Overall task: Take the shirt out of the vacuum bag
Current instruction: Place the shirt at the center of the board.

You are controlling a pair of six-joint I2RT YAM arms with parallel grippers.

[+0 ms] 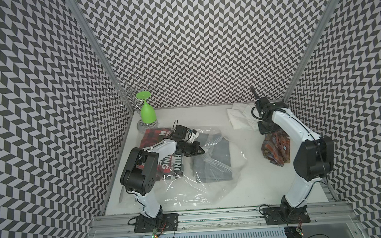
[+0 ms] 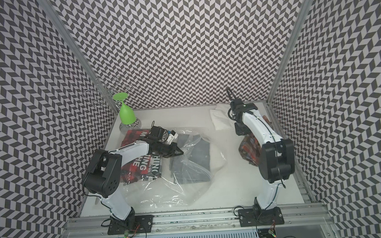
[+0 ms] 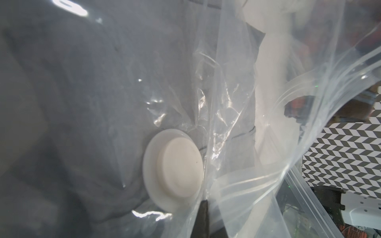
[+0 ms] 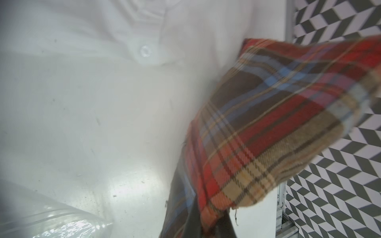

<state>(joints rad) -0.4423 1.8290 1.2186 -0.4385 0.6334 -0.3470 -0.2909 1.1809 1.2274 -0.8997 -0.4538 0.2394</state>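
Left gripper [image 1: 200, 150] is closed, pinching a fold of the vacuum bag [image 1: 211, 184]. The bag sprawls over the centre-left of the table [image 1: 257, 188], a grey garment [image 1: 219, 154] showing through it and its white valve [image 3: 175, 171] just beside the fingertip. Right gripper [image 4: 208, 222] is clamped on the plaid shirt [image 1: 277, 148], which hangs outside the bag at the right side, near a white shirt [image 1: 241, 118] in the far right corner.
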